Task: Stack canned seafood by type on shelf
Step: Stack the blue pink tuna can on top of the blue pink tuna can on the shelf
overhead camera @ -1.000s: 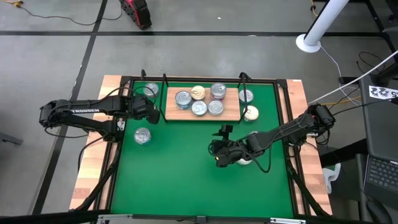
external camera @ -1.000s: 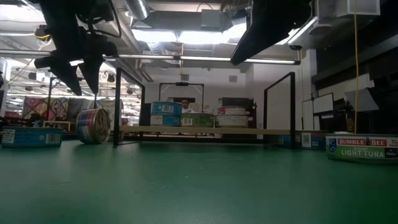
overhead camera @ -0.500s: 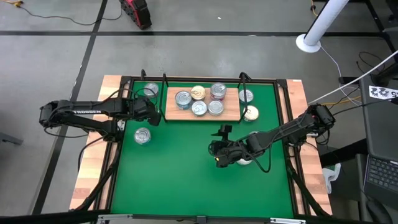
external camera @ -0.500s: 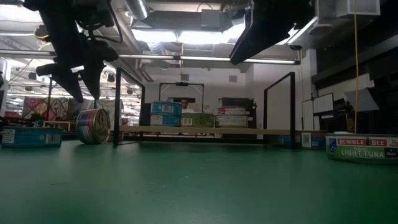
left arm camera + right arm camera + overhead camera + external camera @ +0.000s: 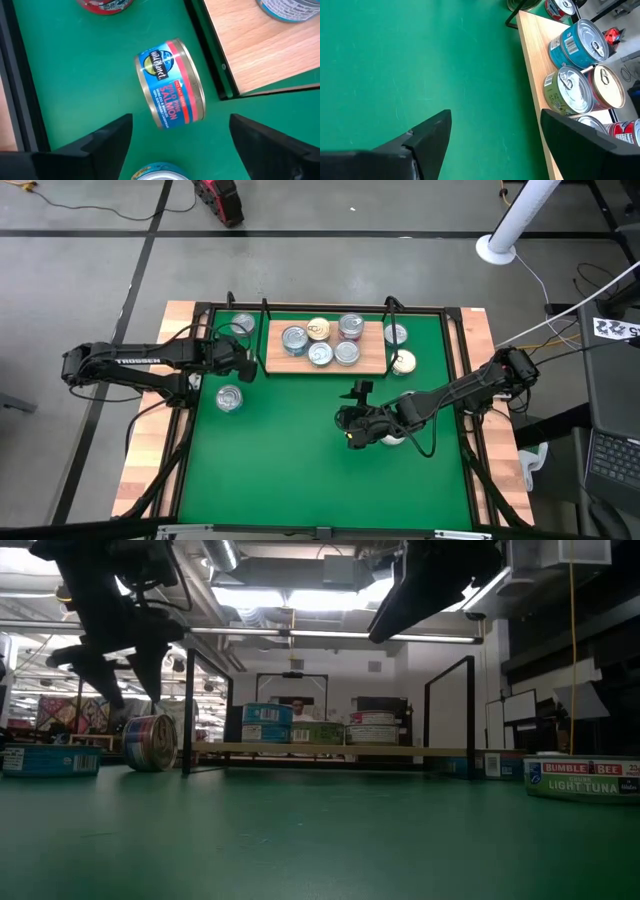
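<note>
I'm seeing the left end effector (image 5: 246,364) hanging just off the left end of the shelf (image 5: 372,361), fingers spread wide with nothing between them. In the left wrist view a blue and pink salmon tin (image 5: 171,83) is lying on its side on the green mat (image 5: 290,450), sitting below and beyond the two fingers (image 5: 95,141) without touching either. That same tin (image 5: 150,742) is showing on edge in the low view, just beside the shelf's black wire post (image 5: 187,710), with the left end effector (image 5: 115,690) hovering above it.

The right end effector (image 5: 352,432) is sitting over the mat in front of the shelf, jaws wide apart and empty. Its wrist view is looking along the shelf edge at a teal tin (image 5: 578,44), a green-label tin (image 5: 567,91) and a gold-lid tin (image 5: 606,86) grouped on the board.

From above I'm counting five tins on the shelf: a silver-lid tin (image 5: 294,338), a small gold-lid tin (image 5: 318,329), a pink-sided tin (image 5: 350,326), and two more in front (image 5: 320,354) (image 5: 346,352). Whether any are stacked I cannot tell from above.

Off the shelf, a tin (image 5: 239,327) is sitting near the back left corner of the mat, another silver-lid tin (image 5: 229,397) is lying flat at the left, two tins (image 5: 396,334) (image 5: 403,362) are resting just past the shelf's right end, and a pale tin (image 5: 392,436) is partly hidden under the right arm. In the low view a light tuna tin (image 5: 582,779) is sitting at the near right and a blue tin (image 5: 50,760) at the far left.
</note>
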`<state>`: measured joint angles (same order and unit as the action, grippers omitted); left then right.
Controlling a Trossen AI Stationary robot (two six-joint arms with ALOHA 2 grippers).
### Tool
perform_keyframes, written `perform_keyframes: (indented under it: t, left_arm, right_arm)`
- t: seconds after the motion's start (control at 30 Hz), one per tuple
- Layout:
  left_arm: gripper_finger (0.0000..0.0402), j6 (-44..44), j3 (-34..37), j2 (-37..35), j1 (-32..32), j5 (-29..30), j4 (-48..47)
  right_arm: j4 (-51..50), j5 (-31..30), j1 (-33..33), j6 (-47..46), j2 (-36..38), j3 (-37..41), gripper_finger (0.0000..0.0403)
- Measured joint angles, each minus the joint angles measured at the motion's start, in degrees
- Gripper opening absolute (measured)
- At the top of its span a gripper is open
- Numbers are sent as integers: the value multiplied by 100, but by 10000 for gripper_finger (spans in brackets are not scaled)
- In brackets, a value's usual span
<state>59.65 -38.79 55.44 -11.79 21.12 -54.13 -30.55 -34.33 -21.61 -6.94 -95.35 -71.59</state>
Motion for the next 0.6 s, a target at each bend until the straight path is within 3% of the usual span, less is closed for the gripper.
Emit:
perform_keyframes:
  t: [0.6]
  left_arm:
    - [322,191,0,310,0,275,72]
  right_arm:
    - [-77,26,0,2,0,0,305]
